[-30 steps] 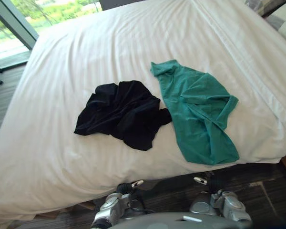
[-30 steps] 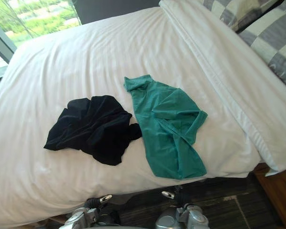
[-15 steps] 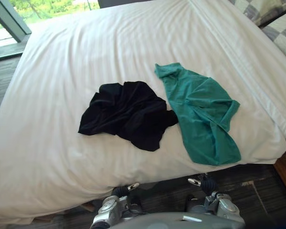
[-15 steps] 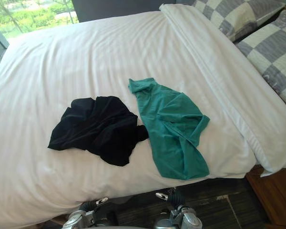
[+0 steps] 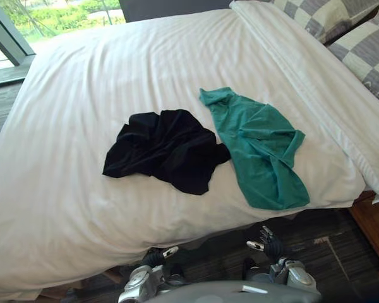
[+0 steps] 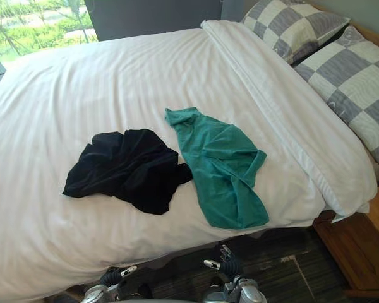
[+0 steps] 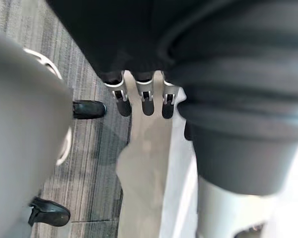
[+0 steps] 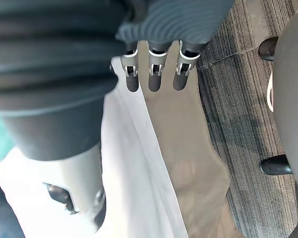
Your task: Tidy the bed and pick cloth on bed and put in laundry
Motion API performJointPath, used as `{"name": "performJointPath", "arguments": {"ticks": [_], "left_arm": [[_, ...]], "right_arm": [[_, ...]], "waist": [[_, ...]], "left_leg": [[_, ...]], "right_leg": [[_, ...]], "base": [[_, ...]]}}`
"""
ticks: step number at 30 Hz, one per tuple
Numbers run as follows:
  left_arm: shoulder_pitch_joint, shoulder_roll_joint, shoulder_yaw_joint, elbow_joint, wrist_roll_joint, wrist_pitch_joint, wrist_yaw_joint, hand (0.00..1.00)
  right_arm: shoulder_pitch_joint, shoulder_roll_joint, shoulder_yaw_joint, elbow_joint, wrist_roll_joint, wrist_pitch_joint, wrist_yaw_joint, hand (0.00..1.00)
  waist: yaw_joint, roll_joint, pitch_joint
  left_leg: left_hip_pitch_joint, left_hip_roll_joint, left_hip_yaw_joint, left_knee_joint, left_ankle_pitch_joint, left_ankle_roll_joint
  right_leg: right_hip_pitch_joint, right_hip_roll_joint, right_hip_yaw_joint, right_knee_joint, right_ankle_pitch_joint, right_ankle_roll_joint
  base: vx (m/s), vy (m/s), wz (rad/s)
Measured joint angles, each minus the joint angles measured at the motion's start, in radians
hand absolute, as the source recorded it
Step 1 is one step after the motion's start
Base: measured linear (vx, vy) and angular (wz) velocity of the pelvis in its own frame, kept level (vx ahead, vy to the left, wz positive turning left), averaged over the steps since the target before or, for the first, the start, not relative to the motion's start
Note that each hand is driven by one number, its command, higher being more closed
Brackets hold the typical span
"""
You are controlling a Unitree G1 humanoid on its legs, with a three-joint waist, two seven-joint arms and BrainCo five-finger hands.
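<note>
Black cloth (image 5: 164, 148) and teal cloth (image 5: 259, 148) — seemingly limp, light — lie beyond left hand (image 5: 155, 257) and right hand (image 5: 265, 243), fingers (image 8: 155, 74) slack, empty; pinch raised folds.

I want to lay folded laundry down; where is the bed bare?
Bare: the far half of the bed beyond the black cloth and green cloth, and the strip left of the black cloth. Crowded: where both cloths meet.
</note>
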Motion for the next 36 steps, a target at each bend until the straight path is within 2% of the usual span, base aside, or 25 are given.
{"name": "performJointPath", "arguments": {"ticks": [3, 5, 7, 10, 14, 15, 16, 19, 23, 25, 26, 30, 32, 35, 36], "left_arm": [[0.009, 0.0, 0.011, 0.018, -0.068, 0.026, 0.027, 0.0], [0.009, -0.008, 0.038, 0.017, -0.101, 0.043, 0.055, 0.0], [0.009, -0.011, 0.049, 0.017, -0.135, 0.054, 0.086, 0.0], [0.019, -0.016, 0.111, 0.02, -0.258, 0.064, 0.152, 0.0], [0.024, -0.037, 0.249, 0.053, -0.367, 0.051, 0.254, 0.0], [0.023, -0.039, 0.278, 0.053, -0.377, 0.048, 0.269, 0.0], [0.015, -0.037, 0.349, 0.038, -0.419, 0.03, 0.309, 0.0], [0.008, -0.006, 0.483, -0.011, -0.444, 0.002, 0.373, 0.0], [-0.007, 0.086, 0.651, -0.14, -0.411, -0.02, 0.435, 0.0], [-0.014, 0.13, 0.722, -0.185, -0.357, -0.032, 0.438, 0.0], [-0.021, 0.162, 0.755, -0.215, -0.297, -0.032, 0.435, 0.0], [-0.022, 0.222, 0.783, -0.291, -0.152, -0.047, 0.388, 0.0], [-0.029, 0.254, 0.778, -0.333, -0.112, -0.081, 0.353, 0.0], [-0.034, 0.349, 0.743, -0.408, -0.082, -0.14, 0.302, 0.0], [-0.036, 0.373, 0.728, -0.417, -0.078, -0.148, 0.29, 0.0]], "right_arm": [[0.003, 0.0, -0.004, 0.002, 0.006, 0.025, -0.014, 0.0], [0.003, 0.0, -0.006, 0.01, 0.023, 0.042, -0.032, 0.0], [0.003, 0.0, -0.017, 0.023, 0.057, 0.065, -0.057, 0.0], [0.004, 0.005, -0.057, 0.027, 0.142, 0.107, -0.112, 0.0], [0.035, 0.032, -0.187, 0.024, 0.333, 0.172, -0.208, 0.0], [0.046, 0.033, -0.213, 0.022, 0.351, 0.179, -0.22, 0.0], [0.069, 0.031, -0.275, 0.018, 0.388, 0.193, -0.247, 0.0], [0.125, 0.024, -0.391, -0.022, 0.447, 0.199, -0.291, 0.0], [0.169, -0.037, -0.55, -0.108, 0.514, 0.18, -0.308, 0.0], [0.175, -0.077, -0.625, -0.147, 0.528, 0.156, -0.307, 0.0], [0.175, -0.101, -0.686, -0.187, 0.532, 0.141, -0.302, 0.0], [0.176, -0.151, -0.815, -0.275, 0.549, 0.111, -0.258, 0.0], [0.175, -0.172, -0.867, -0.316, 0.546, 0.095, -0.232, 0.0], [0.175, -0.222, -0.893, -0.398, 0.495, 0.069, -0.191, 0.0], [0.174, -0.232, -0.893, -0.414, 0.482, 0.065, -0.185, 0.0]], "waist": [[0.003, 0.002, -0.009], [0.016, 0.002, -0.01], [0.021, 0.002, -0.01], [0.023, 0.002, -0.01], [0.026, 0.001, -0.011], [0.027, 0.001, -0.012], [0.038, 0.002, -0.016], [0.052, 0.003, -0.037], [0.052, 0.002, -0.071], [0.05, -0.001, -0.094], [0.05, -0.001, -0.104], [0.052, -0.009, -0.128], [0.052, -0.02, -0.137], [0.053, -0.033, -0.159], [0.053, -0.029, -0.161]], "left_leg": [[0.001, -0.002, -0.028, 0.0, 0.0, -0.001], [0.001, -0.003, -0.035, 0.0, 0.0, -0.001], [0.0, -0.005, -0.046, 0.0, 0.0, -0.001], [-0.001, -0.006, -0.049, -0.001, 0.0, -0.001], [0.0, -0.005, -0.045, -0.006, 0.0, -0.001], [0.0, -0.005, -0.045, -0.006, 0.0, -0.002], [0.0, -0.003, -0.037, -0.006, -0.001, -0.003], [0.004, 0.001, -0.02, -0.007, -0.004, -0.006], [0.019, 0.009, 0.016, -0.007, -0.022, -0.006], [0.019, 0.012, 0.045, -0.007, -0.031, -0.013], [0.024, 0.012, 0.055, -0.007, -0.034, -0.018], [0.035, 0.012, 0.066, -0.006, -0.034, -0.018], [0.035, 0.012, 0.067, -0.006, -0.034, -0.019], [0.039, 0.013, 0.093, 0.0, -0.032, -0.02], [0.039, 0.012, 0.093, 0.0, -0.032, -0.02]], "right_leg": [[0.024, 0.0, -0.024, -0.007, 0.0, 0.002], [0.031, 0.0, -0.035, -0.011, -0.001, 0.002], [0.041, 0.0, -0.04, -0.014, -0.002, 0.003], [0.042, -0.002, -0.047, -0.017, -0.005, 0.004], [0.057, -0.002, -0.062, -0.018, -0.009, 0.005], [0.059, -0.003, -0.062, -0.017, -0.011, 0.005], [0.058, -0.003, -0.062, -0.013, -0.013, 0.004], [0.055, -0.003, -0.063, 0.001, -0.023, 0.001], [0.048, -0.01, -0.062, 0.04, -0.055, -0.003], [0.039, -0.011, -0.053, 0.043, -0.057, -0.002], [0.039, -0.011, -0.047, 0.043, -0.058, -0.001], [0.039, -0.012, -0.036, 0.058, -0.073, 0.004], [0.038, -0.012, -0.036, 0.066, -0.086, 0.006], [0.037, -0.01, -0.028, 0.075, -0.101, 0.002], [0.037, -0.01, -0.028, 0.075, -0.103, 0.002]], "base": [[0.06, -0.006, 0.27], [0.06, -0.001, 0.17], [0.04, 0.002, 0.16], [0.0, 0.003, 0.06], [0.0, -0.001, 0.07], [-0.01, 0.001, 0.05], [-0.02, 0.002, -0.05], [-0.01, 0.001, -0.06], [0.01, 0.003, -0.04], [0.04, 0.017, -0.13], [0.06, 0.017, -0.17], [0.06, 0.0, -0.05], [0.09, -0.019, 0.09], [0.07, -0.011, 0.0], [0.06, -0.019, -0.05]]}}
